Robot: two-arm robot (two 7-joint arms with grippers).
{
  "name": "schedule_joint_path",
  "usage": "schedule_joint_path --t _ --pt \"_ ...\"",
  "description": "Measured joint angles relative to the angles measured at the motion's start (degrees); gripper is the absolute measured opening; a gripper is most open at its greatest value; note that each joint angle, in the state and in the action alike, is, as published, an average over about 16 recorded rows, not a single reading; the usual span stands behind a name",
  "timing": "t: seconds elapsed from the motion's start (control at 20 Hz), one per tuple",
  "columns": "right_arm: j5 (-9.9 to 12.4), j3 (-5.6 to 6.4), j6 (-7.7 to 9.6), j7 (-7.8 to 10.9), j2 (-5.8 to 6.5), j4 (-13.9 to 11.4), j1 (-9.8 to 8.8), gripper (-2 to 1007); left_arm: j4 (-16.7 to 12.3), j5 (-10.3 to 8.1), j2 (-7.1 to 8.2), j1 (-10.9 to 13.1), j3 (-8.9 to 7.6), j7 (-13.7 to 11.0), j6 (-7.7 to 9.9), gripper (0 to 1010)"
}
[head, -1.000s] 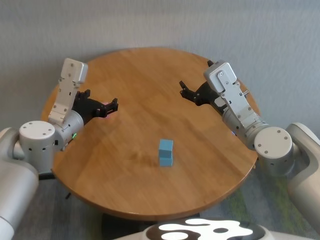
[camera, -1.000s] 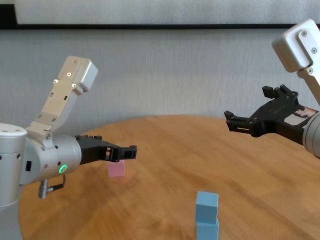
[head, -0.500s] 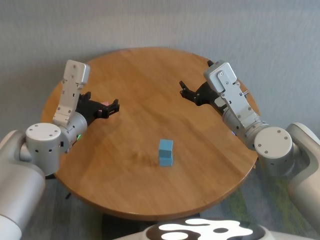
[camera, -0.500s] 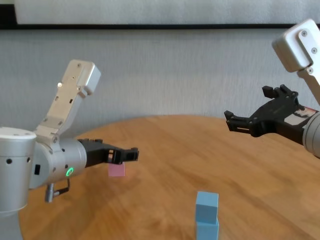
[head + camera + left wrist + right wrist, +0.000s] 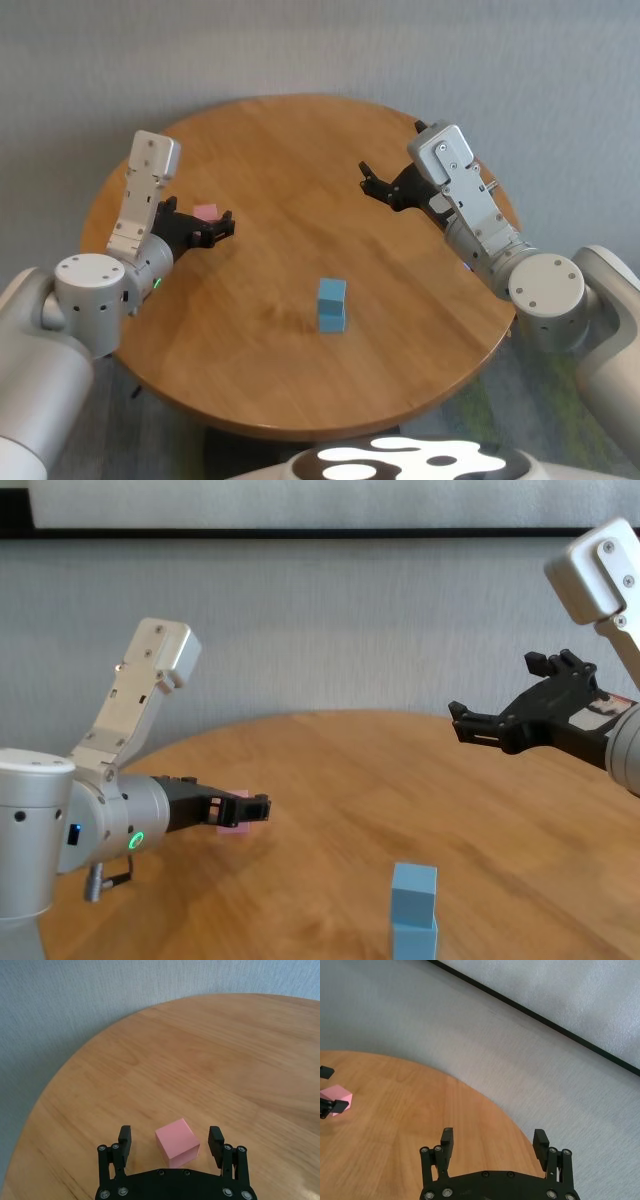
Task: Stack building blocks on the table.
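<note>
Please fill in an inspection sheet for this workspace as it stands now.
Surface: round wooden table, visible grain.
Job's things: two light blue blocks stacked near the table's middle; pink block alone on the robot's left side of the table.
Clutter: nothing seen.
Grippers: left tool open, low over the table, fingers either side of the pink block, not closed on it; right tool open, raised above the table's right side, holding nothing.
Cables: nothing seen.
Surroundings: grey wall with a dark strip.
</note>
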Motion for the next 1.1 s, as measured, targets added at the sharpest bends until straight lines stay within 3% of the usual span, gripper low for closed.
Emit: schedule_joint_path --t 0.7,1.1 --pt "0.0 0.0 0.0 0.0 0.0 0.0 0.0 1005 1.6 0.76 -1.35 0.2 -1.87 -0.6 -1.19 1000" --pt "0.0 0.0 0.0 0.0 0.0 0.0 0.0 1005 2.7 0.84 -1.93 0.5 -3.0 -1.3 -3.24 1000"
